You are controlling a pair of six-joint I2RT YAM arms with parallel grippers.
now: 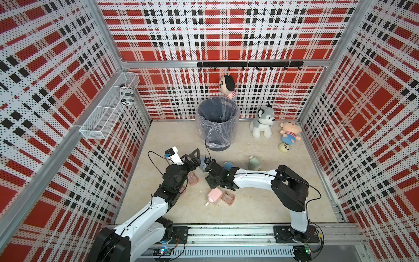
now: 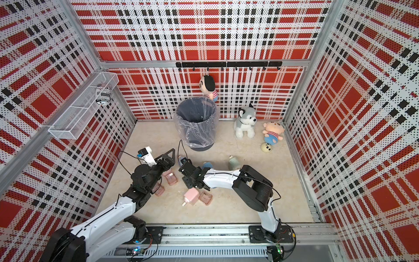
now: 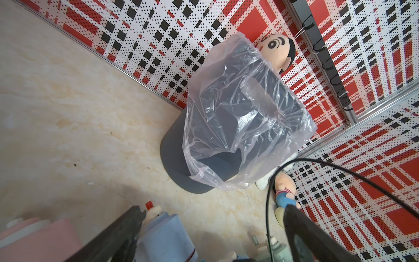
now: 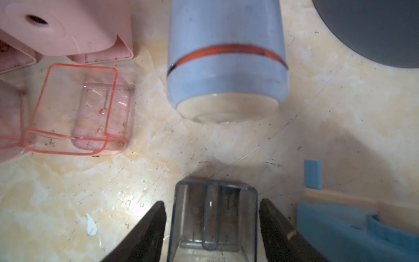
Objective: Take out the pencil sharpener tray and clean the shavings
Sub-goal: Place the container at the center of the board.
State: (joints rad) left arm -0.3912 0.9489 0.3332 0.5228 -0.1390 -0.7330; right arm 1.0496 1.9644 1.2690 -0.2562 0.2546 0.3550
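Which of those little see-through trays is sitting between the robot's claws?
The blue-grey clear plastic tray, inside the open right gripper; the pink-tinted clear trays lie outside it.

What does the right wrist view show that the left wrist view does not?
Only the right wrist: a clear tray between the right gripper's parted jaws, and a pink-rimmed tray. Only the left wrist: the lined bin's bag and rim, and the hanging doll. Both: the blue-grey sharpener, the bin's dark base, the marble tabletop.
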